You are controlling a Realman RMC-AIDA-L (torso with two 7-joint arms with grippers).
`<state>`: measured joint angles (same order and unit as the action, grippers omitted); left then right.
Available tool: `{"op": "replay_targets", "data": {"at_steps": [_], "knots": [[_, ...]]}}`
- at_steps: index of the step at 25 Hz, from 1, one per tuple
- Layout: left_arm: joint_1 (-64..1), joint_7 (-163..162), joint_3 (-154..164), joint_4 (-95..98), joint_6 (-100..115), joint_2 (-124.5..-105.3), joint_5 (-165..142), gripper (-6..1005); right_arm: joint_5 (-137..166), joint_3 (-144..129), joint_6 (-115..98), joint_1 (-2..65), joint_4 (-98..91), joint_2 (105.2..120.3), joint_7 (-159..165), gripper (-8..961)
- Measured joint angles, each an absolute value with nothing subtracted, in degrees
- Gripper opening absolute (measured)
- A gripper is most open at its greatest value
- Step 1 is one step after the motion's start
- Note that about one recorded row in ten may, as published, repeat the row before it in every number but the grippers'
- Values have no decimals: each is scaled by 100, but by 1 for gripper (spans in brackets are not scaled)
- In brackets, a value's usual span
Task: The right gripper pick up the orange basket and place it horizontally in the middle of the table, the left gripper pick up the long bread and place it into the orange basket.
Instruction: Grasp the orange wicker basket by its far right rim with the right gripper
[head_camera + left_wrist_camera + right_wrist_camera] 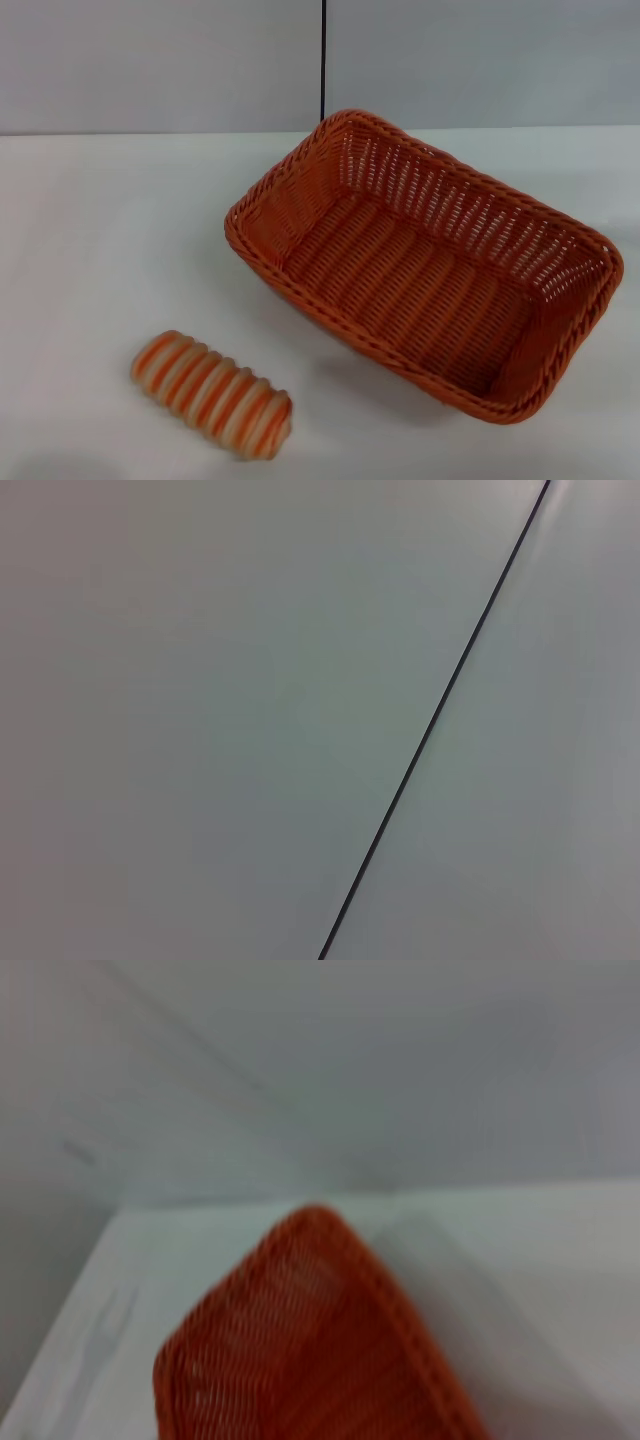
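Neither gripper's jaws appear in any view, so their state cannot be told. The large rectangular orange woven basket sits diagonally on the plain white counter, right of centre, seemingly empty. The small oblong orange-and-cream striped bread lies apart, toward the front left.

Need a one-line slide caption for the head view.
Empty orange basket sits diagonally on the white table; striped long bread lies apart, nearer the robot's left; no arms visible.
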<state>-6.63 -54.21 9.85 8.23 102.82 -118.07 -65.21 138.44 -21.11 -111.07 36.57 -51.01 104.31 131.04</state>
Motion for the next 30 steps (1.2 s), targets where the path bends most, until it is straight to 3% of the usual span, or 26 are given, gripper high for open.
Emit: {"op": "replay_targets", "data": {"at_steps": [16,30], "knots": [[-712,-5352,1063,826,10067,-11805,-6521,797,14144,-3348,-10629,3965,-4441,10430,13549,801],[-712,-5335,1064,826,9972,-11803,-6521,796,14224,-3536,-10014,4080,-4027,10577,13462,795]]}}
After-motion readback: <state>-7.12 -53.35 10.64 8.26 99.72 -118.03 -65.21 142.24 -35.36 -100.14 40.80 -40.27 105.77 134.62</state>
